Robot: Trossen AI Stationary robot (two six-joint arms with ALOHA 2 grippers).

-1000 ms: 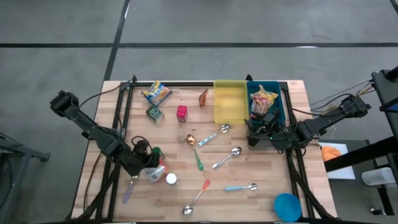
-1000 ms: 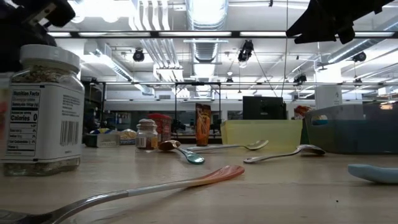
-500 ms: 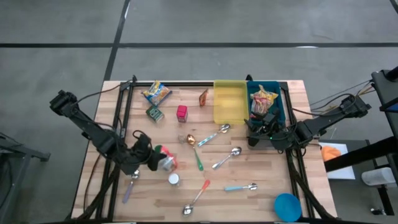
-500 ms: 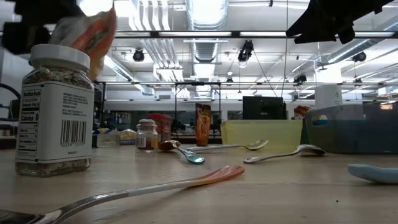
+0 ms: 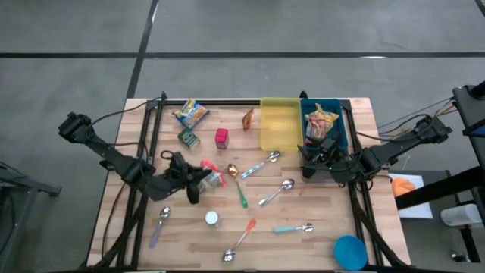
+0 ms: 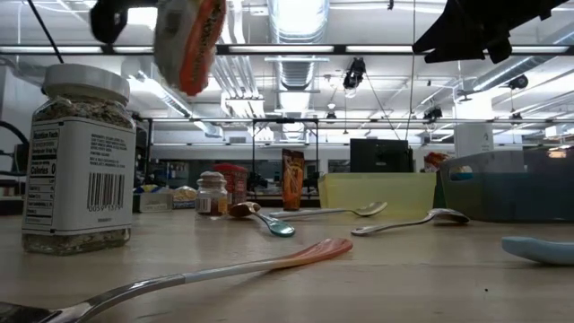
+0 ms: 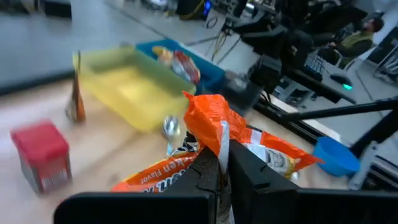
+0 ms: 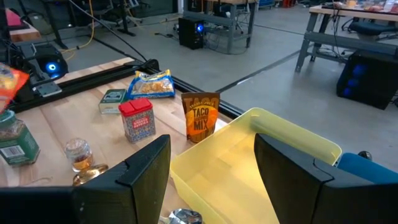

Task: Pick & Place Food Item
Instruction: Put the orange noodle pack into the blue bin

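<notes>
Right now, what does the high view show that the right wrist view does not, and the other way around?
Only the high view shows the blue bowl, the colour-handled spoons and the left end effector shut on an orange snack bag. Only the right wrist view makes the taco mix packet readable and shows the room floor beyond. Both show the yellow bin, the red box and the right end effector, open.

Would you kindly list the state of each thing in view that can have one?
Left pincer: shut on the orange snack packet, lifted off the table.
Right pincer: open, empty, at the yellow bin.
Yellow bin: empty.
Blue bin: holds a snack bag.
Spice jar: upright, capped.
Taco mix packet: upright.
Red box: upright.
</notes>
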